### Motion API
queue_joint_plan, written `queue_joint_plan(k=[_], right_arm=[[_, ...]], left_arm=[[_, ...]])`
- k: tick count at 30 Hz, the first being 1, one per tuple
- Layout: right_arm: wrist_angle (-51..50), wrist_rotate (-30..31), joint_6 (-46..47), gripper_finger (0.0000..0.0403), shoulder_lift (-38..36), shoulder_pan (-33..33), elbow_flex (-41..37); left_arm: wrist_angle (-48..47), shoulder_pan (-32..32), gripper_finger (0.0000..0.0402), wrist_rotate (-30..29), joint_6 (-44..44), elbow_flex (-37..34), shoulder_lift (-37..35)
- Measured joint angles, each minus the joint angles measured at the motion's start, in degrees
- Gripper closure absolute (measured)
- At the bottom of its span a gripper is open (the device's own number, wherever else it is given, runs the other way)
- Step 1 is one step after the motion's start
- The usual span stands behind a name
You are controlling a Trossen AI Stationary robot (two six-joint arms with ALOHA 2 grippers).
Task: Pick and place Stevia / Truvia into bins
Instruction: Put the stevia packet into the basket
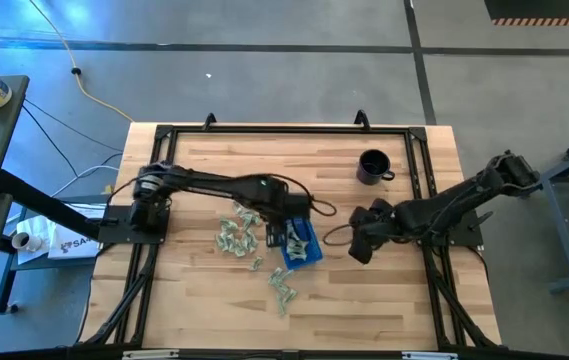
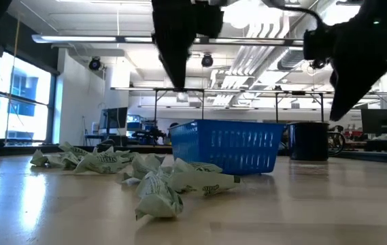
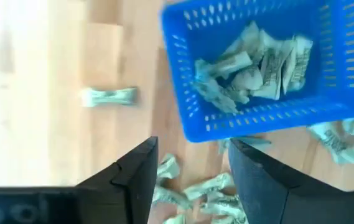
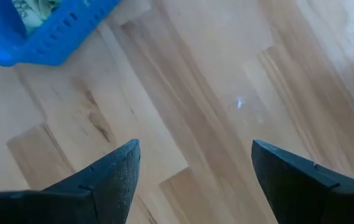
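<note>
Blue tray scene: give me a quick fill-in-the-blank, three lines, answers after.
1. The sweetener packets already sorted lie in the ___ tray.
2. The left gripper hovers over the table with its fingers ___.
3. The black ___ stands apart from the tray, nearer the right gripper.

Missing: blue; open; mug

A: Bright overall, ceiling strips glaring in low view, window [image 2: 16, 95] blown out. Arms just silhouettes against it.

B: Yep. Washed-out glare on table [image 3: 33, 93] in left wrist view, packets [image 3: 109, 96] smeared by blur.
</note>
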Motion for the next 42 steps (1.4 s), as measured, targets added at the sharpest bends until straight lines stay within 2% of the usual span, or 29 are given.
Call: queue_joint_plan(k=[4,7,12,14,16,18,20,22,26,29,37,39,42], right_arm=[[0.01,-2.50,-4.92,0.0107,0.00,-4.04,0.34],[-1.05,-2.60,-6.91,0.0107,0.00,-7.08,0.37],[-3.59,-4.02,-7.31,0.0107,0.00,-13.48,0.20],[-3.61,-3.87,-8.59,0.0107,0.00,-15.54,0.19],[-3.39,-2.55,-10.48,0.0107,0.00,-17.02,0.19],[-2.93,-1.18,-12.53,0.0107,0.00,-18.11,0.19],[-2.37,-0.23,-13.67,0.0107,0.00,-18.94,0.19],[-1.45,0.18,-14.16,0.0107,0.00,-19.59,0.19],[0.92,0.96,-13.68,0.0107,0.00,-20.60,0.19],[1.82,1.02,-12.03,0.0107,0.00,-20.90,0.19],[1.99,2.52,-11.50,0.0107,0.02,-20.93,0.17],[1.94,2.43,-11.36,0.0107,0.02,-20.93,0.17],[1.65,2.07,-11.14,0.0107,0.02,-20.93,0.16]], left_arm=[[1.96,2.71,0.0182,-1.02,-1.41,-1.00,-6.02],[6.23,7.81,0.0198,0.05,-6.34,-4.18,-8.34],[14.51,17.39,0.0205,10.21,-21.48,-13.62,-7.42],[20.12,18.91,0.0197,14.63,-28.21,-18.68,-6.91],[23.33,19.06,0.0184,16.55,-32.51,-23.52,-6.85],[28.74,18.72,0.0167,16.54,-37.15,-27.08,-6.91],[29.95,18.14,0.0151,15.73,-41.50,-29.61,-7.00],[32.74,17.52,0.0135,12.99,-44.15,-30.63,-6.96],[35.92,16.23,0.0114,5.23,-46.04,-30.95,-7.06],[38.15,15.37,0.0109,3.06,-46.11,-30.93,-6.04],[41.86,11.97,0.0111,2.86,-46.11,-30.87,0.33],[41.84,12.08,0.0125,2.73,-46.17,-30.68,0.91],[41.16,12.23,0.0174,1.60,-44.56,-30.69,1.08]])
